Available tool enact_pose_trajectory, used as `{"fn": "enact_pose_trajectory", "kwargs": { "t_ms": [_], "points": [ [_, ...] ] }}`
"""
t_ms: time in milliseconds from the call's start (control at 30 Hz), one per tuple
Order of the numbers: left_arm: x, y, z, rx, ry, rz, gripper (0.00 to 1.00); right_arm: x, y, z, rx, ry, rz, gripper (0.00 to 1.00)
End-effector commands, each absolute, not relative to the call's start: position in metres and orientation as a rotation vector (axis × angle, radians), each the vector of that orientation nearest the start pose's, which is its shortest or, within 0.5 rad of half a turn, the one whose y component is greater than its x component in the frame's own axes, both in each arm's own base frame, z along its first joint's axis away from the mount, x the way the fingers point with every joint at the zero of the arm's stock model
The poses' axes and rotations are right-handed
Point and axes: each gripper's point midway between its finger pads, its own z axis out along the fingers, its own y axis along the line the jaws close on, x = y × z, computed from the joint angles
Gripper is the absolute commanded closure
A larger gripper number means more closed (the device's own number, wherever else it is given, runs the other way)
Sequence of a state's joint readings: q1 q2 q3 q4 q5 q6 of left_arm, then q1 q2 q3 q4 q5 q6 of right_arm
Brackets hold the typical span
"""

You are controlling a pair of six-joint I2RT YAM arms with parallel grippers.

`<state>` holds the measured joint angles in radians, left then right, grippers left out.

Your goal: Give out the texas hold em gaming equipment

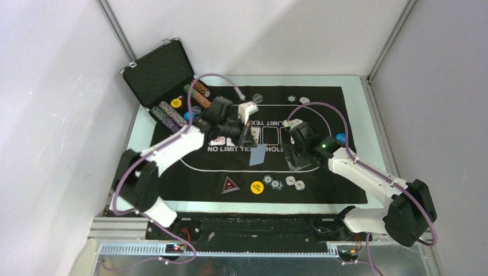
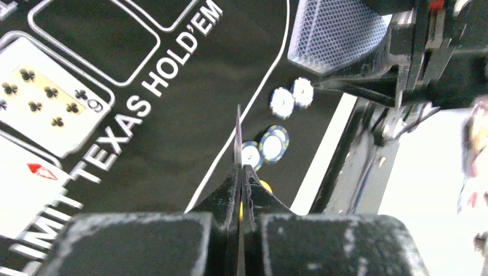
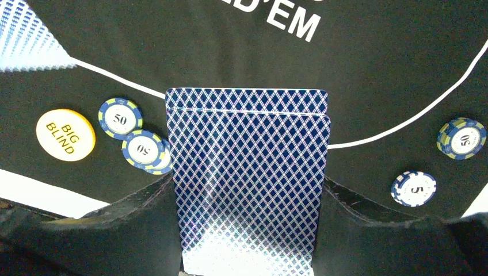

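My left gripper [image 1: 247,140] hangs over the middle of the black mat [image 1: 322,190], shut on one blue-backed playing card [image 1: 257,155]. In the left wrist view the card [image 2: 237,135] shows edge-on between the closed fingers [image 2: 230,184]. My right gripper [image 1: 298,156] is shut on a deck of blue-backed cards [image 3: 250,172], held a little above the mat. A yellow "BIG BLIND" disc [image 3: 65,134] and 50 chips [image 3: 120,118] lie left of the deck. More chips [image 3: 413,188] lie to its right. Three face-up cards, one a six of clubs [image 2: 49,103], lie on the mat.
An open black case [image 1: 164,75] with rows of chips stands at the far left. A red-black triangle marker [image 1: 231,185] lies near the mat's front edge. A blue disc [image 1: 340,138] lies by the right arm. Two chips [image 1: 298,100] and a dark disc [image 1: 257,98] lie at the far side.
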<state>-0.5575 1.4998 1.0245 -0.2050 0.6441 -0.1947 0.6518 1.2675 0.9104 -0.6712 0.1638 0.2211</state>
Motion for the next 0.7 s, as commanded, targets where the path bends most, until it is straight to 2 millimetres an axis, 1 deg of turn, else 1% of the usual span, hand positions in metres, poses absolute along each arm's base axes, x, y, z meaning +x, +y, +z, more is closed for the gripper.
{"fn": "enact_pose_trajectory", "kwargs": {
  "t_ms": [0,33,67,100,133,167,200,233,267,300,333,367,400,433,467,500,533,667],
  "points": [
    [0.258,-0.286,0.143,1.355,2.143,-1.030,1.00,0.246,0.154,0.113,-0.438,2.478,0.118,1.00],
    [0.275,-0.293,0.143,1.408,2.113,-1.008,1.00,0.246,0.154,0.113,-0.434,2.476,0.124,1.00],
    [0.272,-0.292,0.139,1.434,2.157,-1.025,1.00,0.246,0.154,0.114,-0.431,2.474,0.128,1.00],
    [0.281,-0.298,0.137,1.475,2.160,-1.039,1.00,0.246,0.154,0.113,-0.429,2.474,0.138,1.00],
    [0.284,-0.304,0.138,1.512,2.123,-1.074,1.00,0.246,0.154,0.113,-0.429,2.476,0.141,1.00],
    [0.296,-0.313,0.136,1.514,2.115,-1.090,1.00,0.247,0.153,0.112,-0.427,2.478,0.139,1.00],
    [0.303,-0.318,0.134,1.478,2.138,-1.092,1.00,0.247,0.153,0.111,-0.425,2.481,0.138,1.00],
    [0.320,-0.329,0.130,1.445,2.120,-1.073,1.00,0.247,0.152,0.110,-0.422,2.484,0.133,1.00],
    [0.328,-0.334,0.131,1.392,2.144,-1.068,1.00,0.247,0.151,0.110,-0.419,2.485,0.130,1.00],
    [0.342,-0.344,0.129,1.361,2.104,-1.058,1.00,0.247,0.150,0.110,-0.413,2.486,0.129,1.00],
    [0.347,-0.348,0.127,1.293,2.140,-1.066,1.00,0.247,0.149,0.110,-0.411,2.487,0.130,1.00],
    [0.360,-0.356,0.132,1.261,2.086,-1.055,1.00,0.248,0.148,0.109,-0.407,2.488,0.129,1.00],
    [0.363,-0.360,0.130,1.182,2.121,-1.076,1.00,0.248,0.148,0.109,-0.404,2.486,0.133,1.00],
    [0.378,-0.367,0.135,1.140,2.066,-1.062,1.00,0.248,0.148,0.109,-0.401,2.488,0.133,1.00],
    [0.381,-0.370,0.133,1.085,2.087,-1.080,1.00,0.248,0.148,0.109,-0.401,2.489,0.135,1.00],
    [0.391,-0.376,0.137,1.061,2.051,-1.075,1.00,0.248,0.147,0.108,-0.399,2.490,0.136,1.00],
    [0.396,-0.380,0.134,1.028,2.067,-1.086,1.00,0.248,0.147,0.108,-0.398,2.491,0.135,1.00],
    [0.419,-0.387,0.126,0.927,2.110,-1.068,1.00,0.247,0.147,0.107,-0.397,2.492,0.142,1.00]
  ]
}}
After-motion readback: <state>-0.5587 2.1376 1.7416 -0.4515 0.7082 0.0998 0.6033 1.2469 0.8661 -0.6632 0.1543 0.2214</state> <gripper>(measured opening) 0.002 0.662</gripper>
